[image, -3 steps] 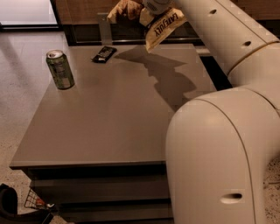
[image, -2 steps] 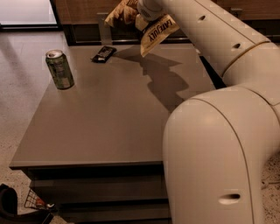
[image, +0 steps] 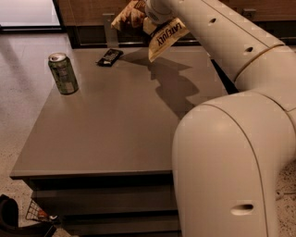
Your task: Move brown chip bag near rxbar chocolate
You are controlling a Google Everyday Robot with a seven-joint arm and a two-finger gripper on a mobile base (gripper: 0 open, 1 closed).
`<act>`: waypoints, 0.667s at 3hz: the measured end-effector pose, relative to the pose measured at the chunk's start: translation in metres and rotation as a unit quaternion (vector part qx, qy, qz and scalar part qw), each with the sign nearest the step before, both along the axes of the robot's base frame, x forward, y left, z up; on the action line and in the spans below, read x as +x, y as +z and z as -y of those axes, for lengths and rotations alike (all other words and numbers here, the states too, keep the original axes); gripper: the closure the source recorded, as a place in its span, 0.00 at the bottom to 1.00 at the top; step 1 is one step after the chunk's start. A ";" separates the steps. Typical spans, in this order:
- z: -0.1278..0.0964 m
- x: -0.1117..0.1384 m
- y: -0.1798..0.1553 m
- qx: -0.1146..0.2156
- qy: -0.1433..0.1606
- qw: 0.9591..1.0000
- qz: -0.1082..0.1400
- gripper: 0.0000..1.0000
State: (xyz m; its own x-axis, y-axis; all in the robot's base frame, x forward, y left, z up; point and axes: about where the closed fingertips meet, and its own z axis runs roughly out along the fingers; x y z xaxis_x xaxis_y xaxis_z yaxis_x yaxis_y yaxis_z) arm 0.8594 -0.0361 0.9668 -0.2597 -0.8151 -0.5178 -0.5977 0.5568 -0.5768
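Note:
The brown chip bag, dark brown and cream-yellow with big lettering, hangs in the air over the table's far edge, just let go by my opening gripper at the top of the camera view. The arm hides most of the gripper. The rxbar chocolate, a small flat black bar, lies on the grey table at the far left, a short way left of and below the bag.
A green soda can stands upright near the table's left edge. My white arm and base fill the right side. A dark cabinet base runs behind the table. A wire basket sits on the floor at bottom left.
The gripper has carried the chip bag a little to the left, closer to the black bar. The can and the bar have not moved.

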 end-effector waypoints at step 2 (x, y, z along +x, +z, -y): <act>-0.003 0.001 -0.007 -0.002 0.001 1.000 -0.005 0.05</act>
State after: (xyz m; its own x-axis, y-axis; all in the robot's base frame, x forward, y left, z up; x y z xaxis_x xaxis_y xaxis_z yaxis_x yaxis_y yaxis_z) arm 0.8608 -0.0335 0.9597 -0.2621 -0.8176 -0.5127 -0.6046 0.5532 -0.5731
